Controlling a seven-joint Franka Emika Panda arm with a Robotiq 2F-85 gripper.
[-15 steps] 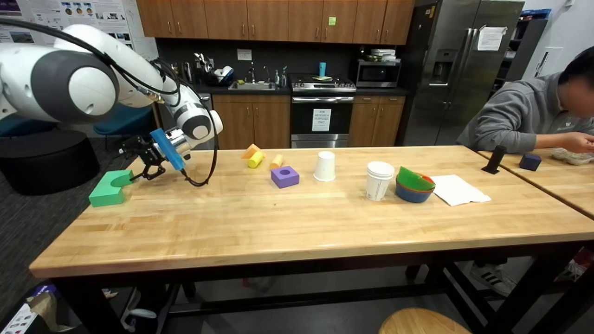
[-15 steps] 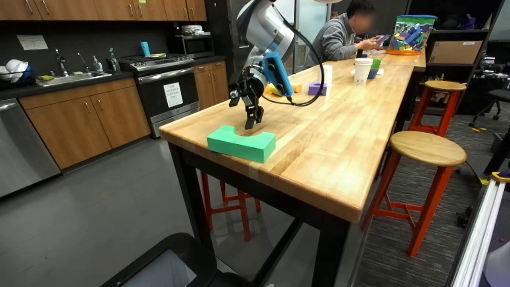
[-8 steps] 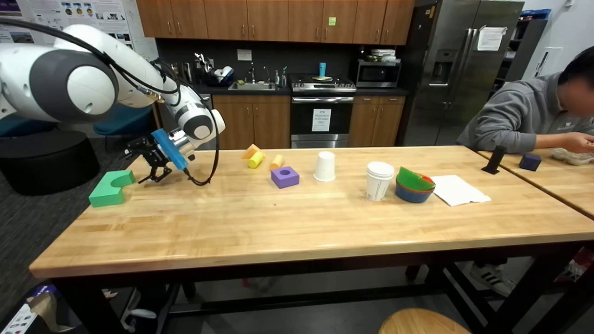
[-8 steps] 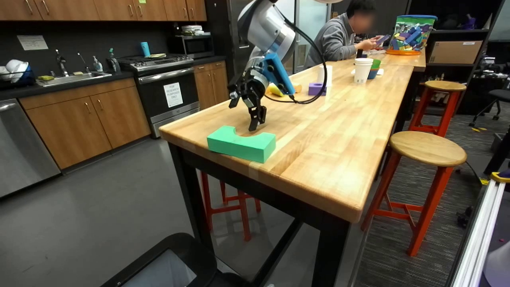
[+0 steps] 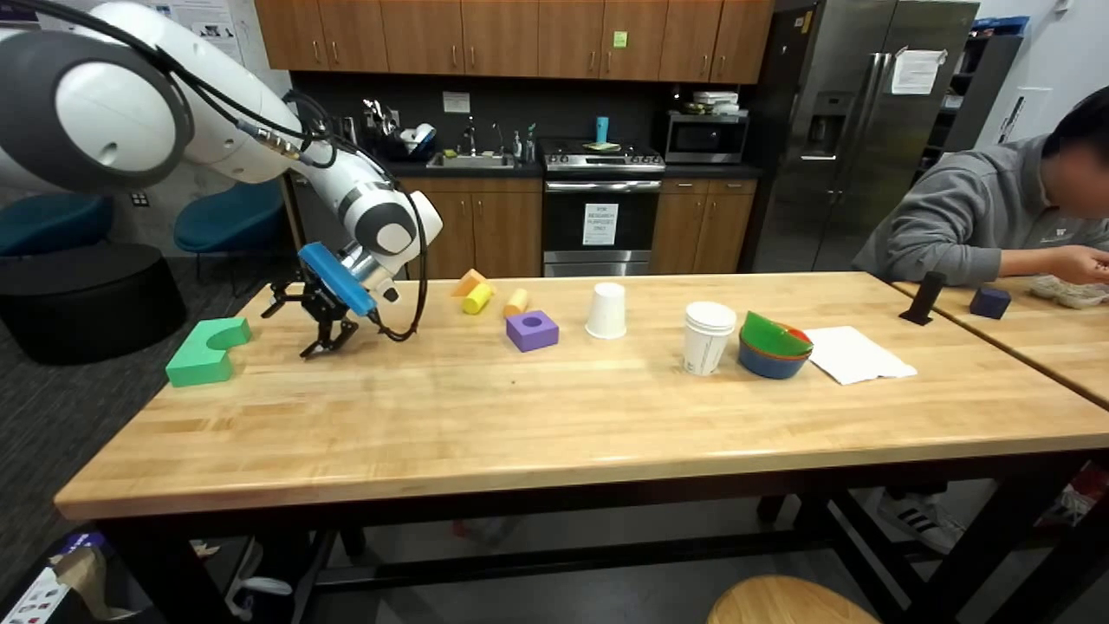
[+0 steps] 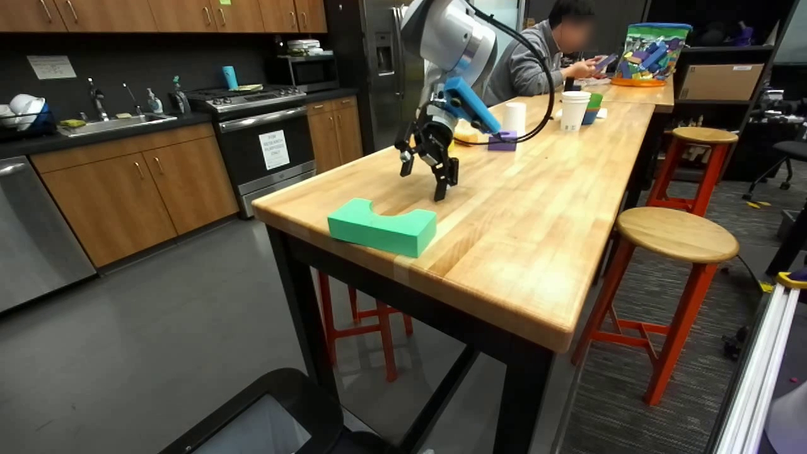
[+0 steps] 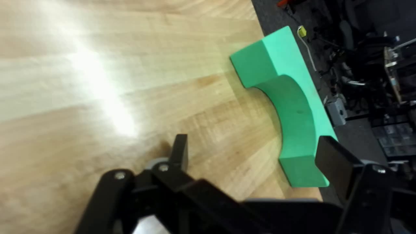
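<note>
My black gripper [image 5: 290, 331] is open and empty, low over the wooden table [image 5: 520, 416] near its end. The wrist view shows the two fingers [image 7: 253, 143] wide apart with bare table between them. A green block with a half-round cutout [image 5: 201, 368] lies by the table edge, nearest to the gripper but apart from it in both exterior views [image 6: 381, 230]. In the wrist view the green block [image 7: 297, 120] is beyond the fingers, and the right finger overlaps its lower end. A purple block with a round hole [image 5: 532, 333] lies farther along the table.
A yellow cylinder [image 5: 476, 300], an orange cylinder [image 5: 516, 302] and an orange piece [image 5: 468, 281] lie beyond the arm. An upturned white cup [image 5: 606, 310], stacked paper cups [image 5: 705, 342], a blue bowl [image 5: 771, 364] and white paper [image 5: 853, 355] stand farther along. A person [image 5: 953, 217] sits at the far end.
The arm and gripper have moved away from the green block, toward the purple block. The gripper stays open. The green block and the other things have not moved.
</note>
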